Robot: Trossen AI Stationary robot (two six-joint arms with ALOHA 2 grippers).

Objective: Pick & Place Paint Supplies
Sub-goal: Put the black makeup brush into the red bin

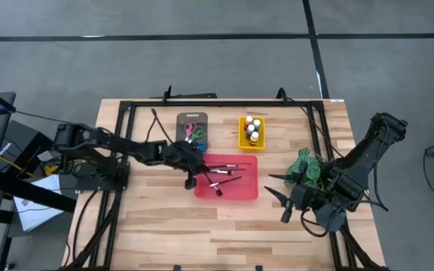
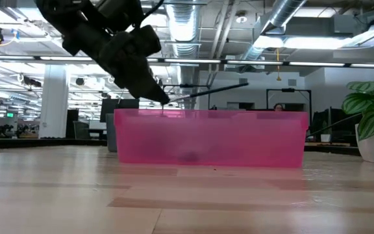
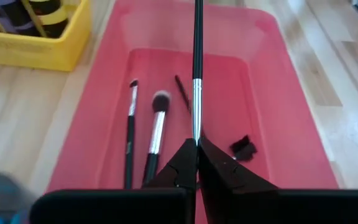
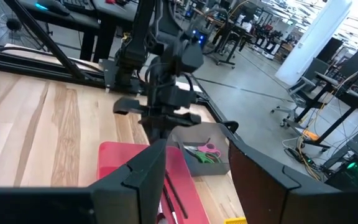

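My left gripper (image 3: 196, 149) is pinched shut on the thin black-handled paintbrush with its silver ferrule (image 3: 197, 74), held over the red plastic tray (image 3: 291, 112). It looks light, stiff and slick, so I judge a hold near the ferrule steadiest. More brushes lie in the tray. My right gripper (image 1: 286, 202) waits open beside the green leafy plant (image 1: 307, 167).

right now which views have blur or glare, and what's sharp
Left wrist view: the held paintbrush and red tray are sharp, the left gripper at the bottom edge is soft. Low view: ceiling lights glare, and the tray's translucent wall hides its contents. Right wrist view: the right gripper looms dark and close. High view: evenly lit.
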